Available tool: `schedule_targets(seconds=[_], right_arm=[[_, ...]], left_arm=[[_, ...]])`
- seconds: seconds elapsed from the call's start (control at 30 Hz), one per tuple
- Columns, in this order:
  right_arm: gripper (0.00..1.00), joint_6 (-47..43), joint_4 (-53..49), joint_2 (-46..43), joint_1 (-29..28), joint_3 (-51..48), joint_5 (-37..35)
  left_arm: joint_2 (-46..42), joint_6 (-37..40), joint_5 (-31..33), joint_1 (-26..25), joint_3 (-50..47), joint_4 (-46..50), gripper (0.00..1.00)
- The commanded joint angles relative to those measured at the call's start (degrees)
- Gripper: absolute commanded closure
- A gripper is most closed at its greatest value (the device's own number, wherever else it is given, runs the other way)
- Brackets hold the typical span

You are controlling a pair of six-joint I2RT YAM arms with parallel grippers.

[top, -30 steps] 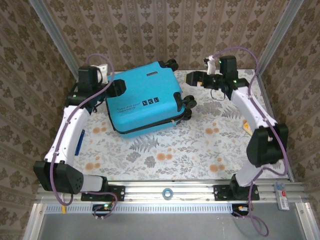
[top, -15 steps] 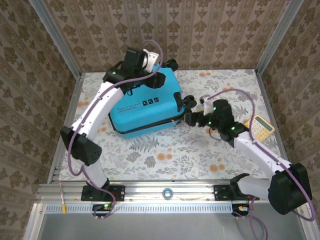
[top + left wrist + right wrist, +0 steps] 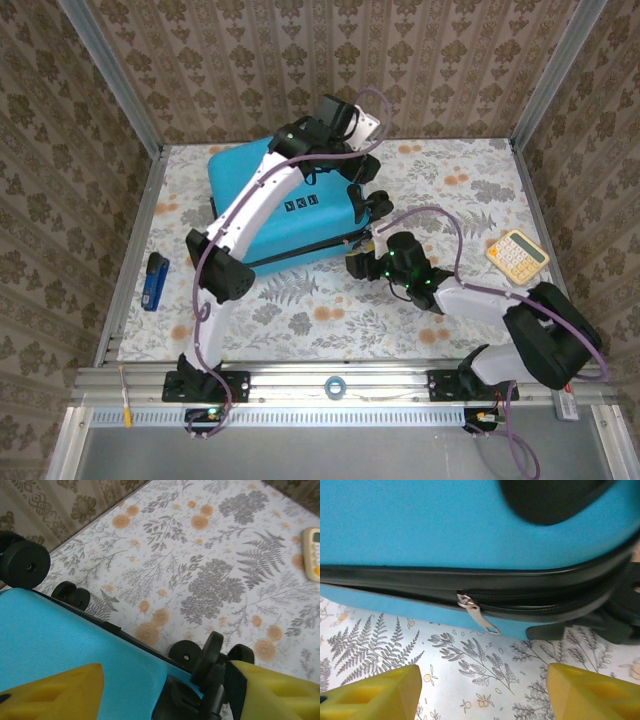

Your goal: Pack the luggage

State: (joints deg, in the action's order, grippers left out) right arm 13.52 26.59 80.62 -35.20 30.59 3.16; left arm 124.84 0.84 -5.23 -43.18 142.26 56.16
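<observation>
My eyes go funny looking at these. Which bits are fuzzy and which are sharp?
Right wrist view: the small silver zipper pull on the turquoise hard-shell suitcase looks fairly sharp; the black shape up top is smeared. Left wrist view: the yellow fingers are soft. Top view: even light, crisp.

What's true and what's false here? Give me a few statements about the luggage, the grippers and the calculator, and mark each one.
1. The luggage lies open. False: its halves are together.
2. The right gripper holds the zipper pull. False: its fingers stand apart, short of the pull.
3. The calculator sits on the table. True.
4. The left gripper hangs over the luggage's wheel end. True.
</observation>
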Motion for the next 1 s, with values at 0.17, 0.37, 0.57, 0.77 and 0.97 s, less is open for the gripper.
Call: schedule_targets(seconds=[0.17,0.37,0.57,0.77,0.97], right_arm=[[0.42,0.1,14.0,9.3,-0.8,1.5,-3.6],[0.45,1.6,19.5,12.7,-0.7,1.1,-4.8],[0.47,1.8,22.2,14.5,-0.2,1.6,-5.2],[0.61,1.6,22.5,15.4,0.5,2.4,-4.4],[0.68,1.9,22.4,15.3,1.3,2.5,-3.3]], left_arm=[[0.3,-5.1,8.4,-1.1,-0.6,-0.2,0.35],[-3.6,-9.1,21.8,-2.7,-9.2,-2.7,0.36],[-10.3,-11.3,27.8,-2.4,-19.9,-6.4,0.35],[-15.8,-14.2,28.0,-1.9,-28.8,-10.7,0.35],[-20.8,-16.3,30.0,-2.0,-36.8,-14.0,0.35]])
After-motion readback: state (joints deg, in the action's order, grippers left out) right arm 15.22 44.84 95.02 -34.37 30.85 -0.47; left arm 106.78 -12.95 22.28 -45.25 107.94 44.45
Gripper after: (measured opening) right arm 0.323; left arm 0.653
